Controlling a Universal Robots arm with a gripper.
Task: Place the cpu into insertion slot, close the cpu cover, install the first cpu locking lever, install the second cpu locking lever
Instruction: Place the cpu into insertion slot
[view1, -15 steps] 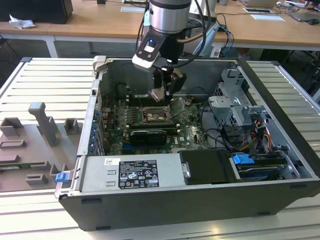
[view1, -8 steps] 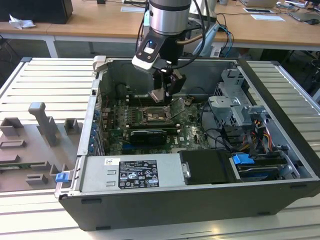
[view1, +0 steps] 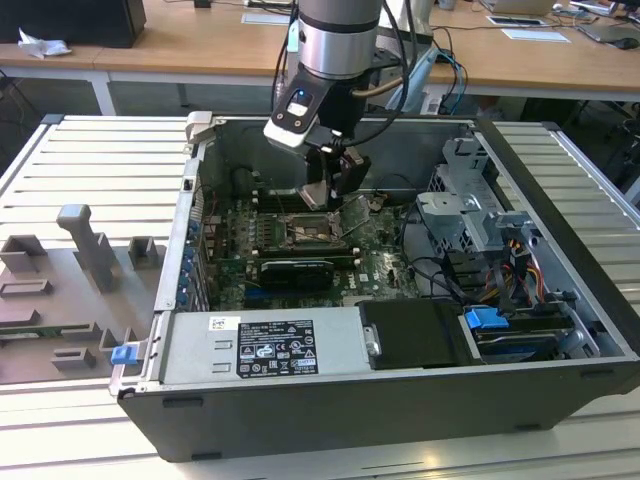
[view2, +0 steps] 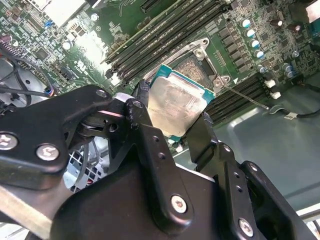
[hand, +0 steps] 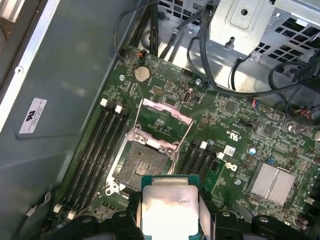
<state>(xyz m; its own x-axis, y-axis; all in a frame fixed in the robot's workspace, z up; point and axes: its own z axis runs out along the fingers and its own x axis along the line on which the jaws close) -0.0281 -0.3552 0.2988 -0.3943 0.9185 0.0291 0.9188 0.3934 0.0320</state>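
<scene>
My gripper (view2: 172, 120) is shut on the cpu (view2: 176, 102), a flat square chip with a pale silver top and a green edge. Black fingers (view2: 141, 117) press on two opposite sides of it. The cpu (hand: 169, 210) hangs a little above the motherboard, just off the insertion slot (hand: 145, 162), whose dark square centre lies bare. The cpu cover (hand: 163, 116) stands swung open on the slot's right side in the exterior view. In the exterior view the gripper (view1: 330, 192) is low inside the computer case, over the insertion slot (view1: 310, 228). A thin lever rod (view2: 245, 98) sticks out beside the socket.
Long memory slots (hand: 97, 145) flank the socket on both sides. A black card (view1: 295, 270), a power supply (view1: 265, 345), a drive cage (view1: 470, 215) and cables (hand: 220, 75) crowd the case. A finned heatsink (hand: 272, 182) sits on the board. Case walls (view1: 190, 230) enclose everything.
</scene>
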